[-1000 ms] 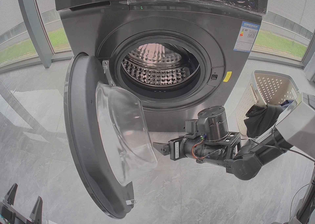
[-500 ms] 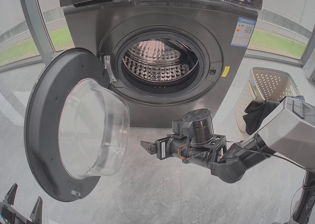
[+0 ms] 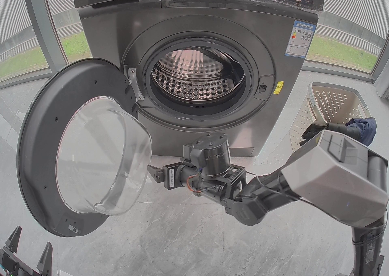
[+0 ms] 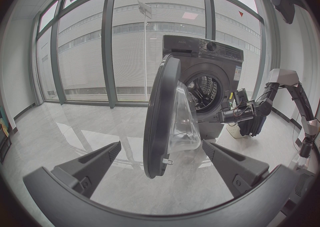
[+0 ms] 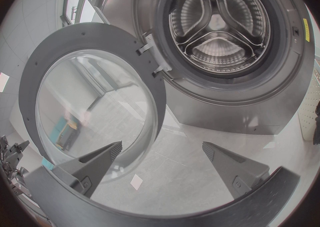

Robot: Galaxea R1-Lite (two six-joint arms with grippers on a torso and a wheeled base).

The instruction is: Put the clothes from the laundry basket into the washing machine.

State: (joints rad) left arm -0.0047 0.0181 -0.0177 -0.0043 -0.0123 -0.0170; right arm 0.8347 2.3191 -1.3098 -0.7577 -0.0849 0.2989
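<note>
Door stands wide open, swung to the left of the washer. Drum looks empty, so nothing is loaded yet. Clothes, dark and blue, sit in the basket on the floor by the washer's right front corner, partly hidden behind the right arm. Right gripper hangs low before the washer near the door glass, fingers spread wide, holding nothing. Left gripper is low at near left, also spread wide and empty. All picking and loading remains.

A bare glass-walled hall is indicated: tall dark-framed floor-to-ceiling windows are seen behind the dark grey front-loading washing machine, polished grey stone floor tiles around it.
</note>
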